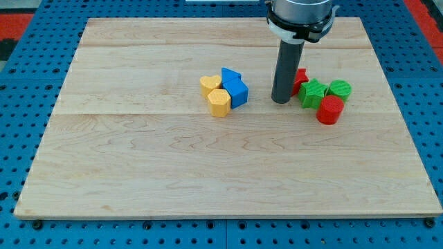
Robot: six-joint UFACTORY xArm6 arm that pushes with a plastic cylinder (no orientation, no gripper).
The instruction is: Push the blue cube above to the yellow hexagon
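The blue cube (237, 92) sits near the board's middle, touching the right side of the yellow hexagon (219, 102). A second blue block (230, 75), wedge-like, lies just above the cube, and a second yellow block (210, 84) lies above and left of the hexagon. All of these are bunched together. My tip (280, 101) rests on the board to the right of the blue cube, with a clear gap between them. The dark rod rises straight up from the tip to the arm at the view's top.
Right of the rod is another cluster: a red block (300, 79) partly hidden behind the rod, a green star-like block (313, 93), a green block (340, 89) and a red cylinder (330, 109). The wooden board (138, 173) lies on a blue pegboard.
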